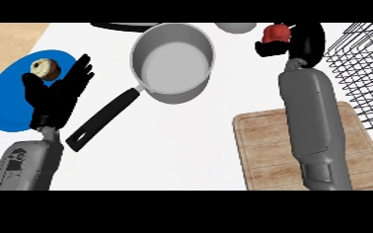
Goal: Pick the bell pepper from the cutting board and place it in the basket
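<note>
right hand (300,42): fingers curled round red bell pepper (276,33), raised beside wire basket (354,54). left hand (59,93): fingers straight, holds nothing, over blue plate (15,89).

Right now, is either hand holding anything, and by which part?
The right hand holds the red bell pepper, fingers curled round its side. The left hand is open, holding nothing.

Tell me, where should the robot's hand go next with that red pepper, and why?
Probably a short carry to the right, then a release. The right hand is curled round the red bell pepper, already lifted off the wooden cutting board, and the black wire basket stands just to its right, so the pepper is not yet over it.
</note>
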You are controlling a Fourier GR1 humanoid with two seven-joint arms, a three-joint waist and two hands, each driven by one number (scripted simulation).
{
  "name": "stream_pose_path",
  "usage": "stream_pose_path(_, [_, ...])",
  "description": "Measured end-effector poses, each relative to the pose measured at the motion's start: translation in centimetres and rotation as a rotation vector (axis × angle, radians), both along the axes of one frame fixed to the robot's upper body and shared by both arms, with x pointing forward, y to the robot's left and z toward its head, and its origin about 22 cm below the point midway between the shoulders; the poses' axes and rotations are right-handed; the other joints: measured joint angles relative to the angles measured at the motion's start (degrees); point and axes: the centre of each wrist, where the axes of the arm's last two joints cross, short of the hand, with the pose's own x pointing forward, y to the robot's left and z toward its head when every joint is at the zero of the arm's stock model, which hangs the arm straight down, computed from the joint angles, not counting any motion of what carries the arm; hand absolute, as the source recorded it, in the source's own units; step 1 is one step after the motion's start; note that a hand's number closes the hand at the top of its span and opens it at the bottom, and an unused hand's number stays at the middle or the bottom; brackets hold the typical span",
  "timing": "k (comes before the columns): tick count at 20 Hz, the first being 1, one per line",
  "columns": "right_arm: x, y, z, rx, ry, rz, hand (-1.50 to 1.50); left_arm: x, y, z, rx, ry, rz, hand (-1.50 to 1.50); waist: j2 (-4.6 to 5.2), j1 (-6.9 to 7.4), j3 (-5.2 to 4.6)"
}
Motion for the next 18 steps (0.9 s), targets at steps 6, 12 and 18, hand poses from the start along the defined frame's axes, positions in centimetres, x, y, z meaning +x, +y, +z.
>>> stream_pose_path(6, [2.2,4.8,5.6,0.005,-0.161,-0.253,1.50,0.7,-0.7,0.5,0.006,-0.009,-0.018,0.00,0.26,0.41,-0.20])
stream_pose_path(12, [4.0,7.5,10.1,-0.083,-0.193,-0.397,1.50,0.6,-0.2,0.3,0.012,-0.005,0.002,0.00,0.19,-0.57,-0.19])
stream_pose_path(18, [5.3,6.8,13.9,-0.172,-0.222,-0.483,1.50,0.5,0.2,0.1,0.010,-0.007,0.006,0.00,0.43,-1.10,-0.12])
